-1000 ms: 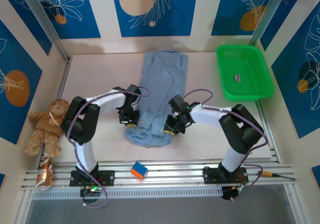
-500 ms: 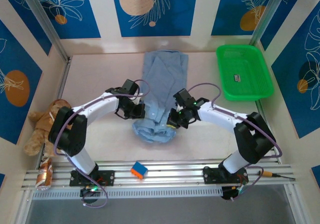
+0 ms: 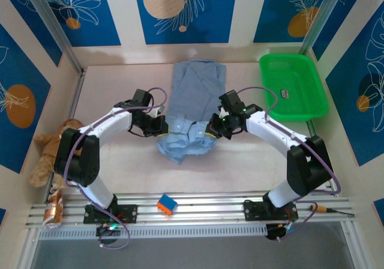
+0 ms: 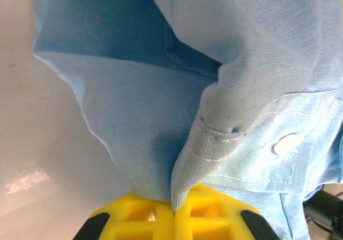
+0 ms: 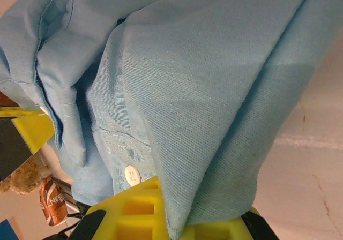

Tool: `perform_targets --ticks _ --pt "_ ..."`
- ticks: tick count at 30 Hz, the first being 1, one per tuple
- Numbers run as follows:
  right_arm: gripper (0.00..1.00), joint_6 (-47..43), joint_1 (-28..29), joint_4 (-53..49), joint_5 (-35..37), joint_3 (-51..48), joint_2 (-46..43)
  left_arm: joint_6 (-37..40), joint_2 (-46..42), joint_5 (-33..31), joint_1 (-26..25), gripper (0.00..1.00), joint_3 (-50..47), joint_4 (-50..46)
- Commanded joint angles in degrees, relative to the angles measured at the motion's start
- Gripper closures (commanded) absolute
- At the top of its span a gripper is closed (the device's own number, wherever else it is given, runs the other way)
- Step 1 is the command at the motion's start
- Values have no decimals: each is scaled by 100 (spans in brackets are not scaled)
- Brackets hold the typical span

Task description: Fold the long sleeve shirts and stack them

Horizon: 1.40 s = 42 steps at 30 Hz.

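**A:** Where is the shirt?

**B:** The light blue shirt (image 3: 197, 89) lies along the middle of the desk (image 3: 114, 89). Its far part is flat and reaches toward the back wall. Its near end is gathered into a rumpled bunch between my two arms.

**A:** And your left jaws?

**B:** They are closed on the left edge of that bunch. In my left wrist view the yellow fingers (image 4: 140, 217) meet with almost no gap, and a stitched fold of the cloth is pinched between them. A white button (image 4: 288, 143) sits on the fabric just to the right of the pinch, and the cloth spreads out above the bare desk.

**A:** The right jaws?

**B:** They are also clamped on the shirt, at the right edge of the bunch. In my right wrist view a thick fold runs down between the yellow fingers (image 5: 136, 210), so they stand only as far apart as the fabric. Another white button (image 5: 132, 173) lies just above them.

**A:** What's around?

**B:** A green basket (image 3: 267, 89) stands at the far right, well apart from the shirt. A teddy bear (image 3: 48, 152) sits at the left edge, with a can (image 3: 54, 208) beside it. An orange and blue block (image 3: 167, 204) lies on the rail near my bases.
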Motion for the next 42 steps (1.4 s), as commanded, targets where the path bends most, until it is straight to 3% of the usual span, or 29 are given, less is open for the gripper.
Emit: perform_targets --ticks 1,18,37,40,42 --pt "100 -108 -81 -83 -237 214 37 -237 -68 482 25 100 27 274" --pt "100 -699 -919 -367 -566 1396 1194 -1208 1039 1256 383 100 853 1313" --pt "100 -1250 -1648 -709 -989 2853 3080 -1391 2461 1287 646 100 1703 1504" --pt "100 -1233 -1660 -695 -1034 3013 3415 -1448 2625 1295 614 96 1786 1561" --pt "99 -1233 -1661 -695 -1074 3145 3613 -1523 2681 1289 620 86 1776 1642"
